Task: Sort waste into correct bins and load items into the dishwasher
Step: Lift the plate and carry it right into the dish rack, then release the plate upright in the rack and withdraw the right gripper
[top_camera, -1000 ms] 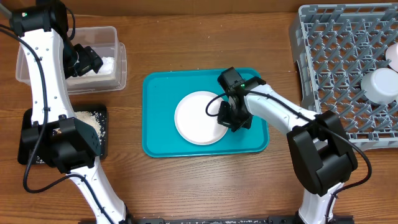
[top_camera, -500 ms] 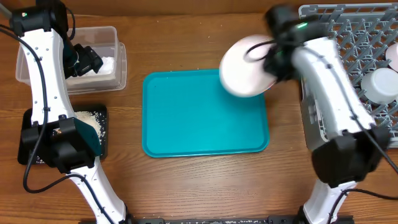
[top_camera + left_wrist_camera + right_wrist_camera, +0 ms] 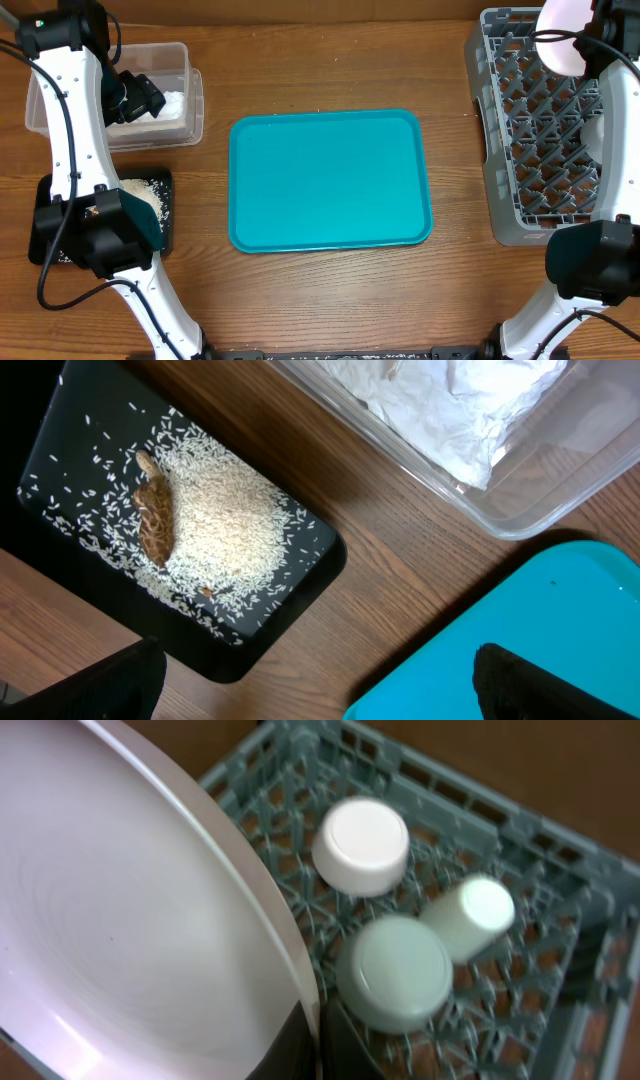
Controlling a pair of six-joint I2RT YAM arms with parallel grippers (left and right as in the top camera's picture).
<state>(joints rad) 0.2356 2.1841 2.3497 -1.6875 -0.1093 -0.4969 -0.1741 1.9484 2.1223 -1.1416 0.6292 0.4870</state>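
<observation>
- Overhead first: finds the round pinkish-white plate [image 3: 560,38] up over the far edge of the large square grey plastic dish rack [image 3: 530,150], tipped on edge and pinched at its rim by the right gripper [image 3: 592,28]. Places the flat teal serving tray [image 3: 330,180] mid-table and the left gripper [image 3: 140,98] by the clear rectangular plastic tub [image 3: 190,90].
- Left wrist next: shows jaws spread wide, gripping nothing. Looks down on the shallow black rectangular tray [image 3: 290,612] with loose white rice [image 3: 225,510] and a brown food scrap [image 3: 153,520], and on crumpled white tissues [image 3: 440,410] inside the tub.
- Right wrist last: fills its left half with the plate, rim clamped between dark fingers pressed hard together on it. Reveals, down in the rack, an upturned grey-green bowl [image 3: 395,975], a small white cup [image 3: 470,915] and another white upturned round piece [image 3: 362,845].
- Handling, as a judgement: probably stiff, smooth and breakable, with some weight. Can only be spanned at the thin rim, so likely to swing or slip in such a grip. Best gripped deep over the edge and lowered upright between pegs, away from bowl and cup.
</observation>
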